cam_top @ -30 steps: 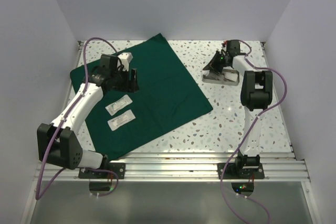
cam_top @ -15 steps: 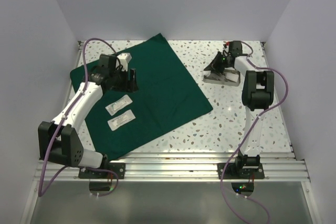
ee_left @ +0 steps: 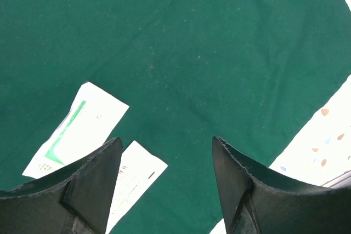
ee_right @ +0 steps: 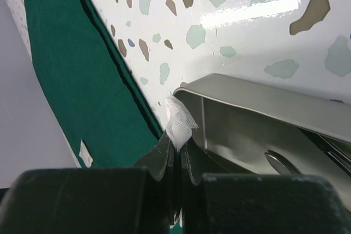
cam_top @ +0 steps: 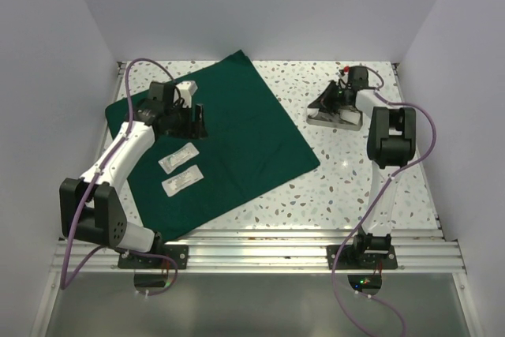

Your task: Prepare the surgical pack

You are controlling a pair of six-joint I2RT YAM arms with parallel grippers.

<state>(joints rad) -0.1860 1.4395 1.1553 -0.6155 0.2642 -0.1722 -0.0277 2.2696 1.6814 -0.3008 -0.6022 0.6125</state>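
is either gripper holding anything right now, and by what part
The right gripper pinches white gauze by its lower end; the rest sticks out past the tips, by the tray. The left gripper is open over the drape, holding nothing.

The drape (cam_top: 229, 136) is plain dark green; the packets (ee_left: 77, 127) are white, one green-striped. The surface (ee_right: 247, 20) is white, flecked brown, green and blue. The tray (ee_right: 247, 124) is silver-grey, the gauze (ee_right: 178, 120) white.
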